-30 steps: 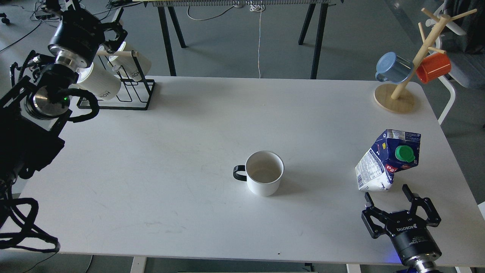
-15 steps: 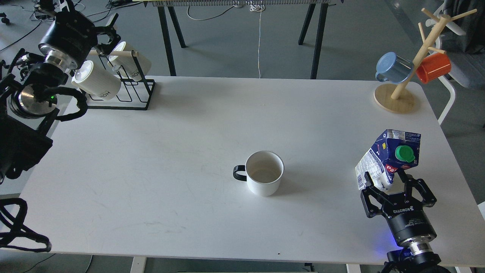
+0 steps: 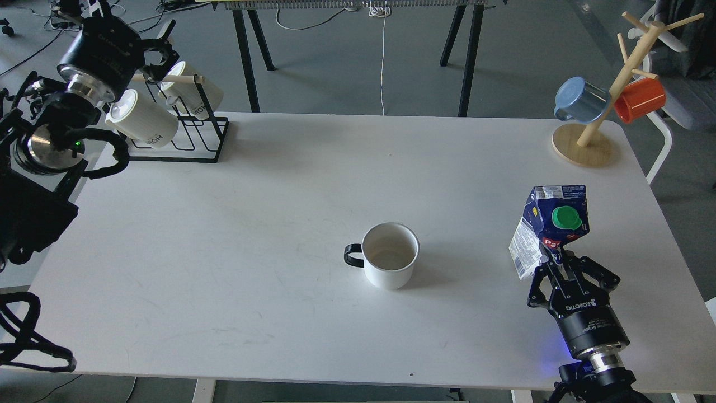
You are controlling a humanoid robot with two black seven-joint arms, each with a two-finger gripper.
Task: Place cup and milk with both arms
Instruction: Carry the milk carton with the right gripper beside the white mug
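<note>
Near the right edge of the white tabletop (image 3: pixel 279 184), the right pincer (image 3: pixel 559 263) grips the crumpled blue-and-white milk carton (image 3: pixel 545 226) low down; it seems light, soft, likely to buckle. The white enamel cup (image 3: pixel 390 256) stands mid-tabletop, rigid. Left pincer (image 3: pixel 159 53): open and empty.

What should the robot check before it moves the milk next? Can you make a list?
1. Right gripper closed on the milk carton: ok, its fingers pinch the carton's lower end.
2. Green cap on the carton: ok.
3. Carton off the table: cannot tell.
4. White cup upright and open: ok, handle points left.
5. Bare table between carton and cup: ok.
6. Left gripper ready: ok, it sits by the black rack of white mugs, fingers open and empty.
</note>
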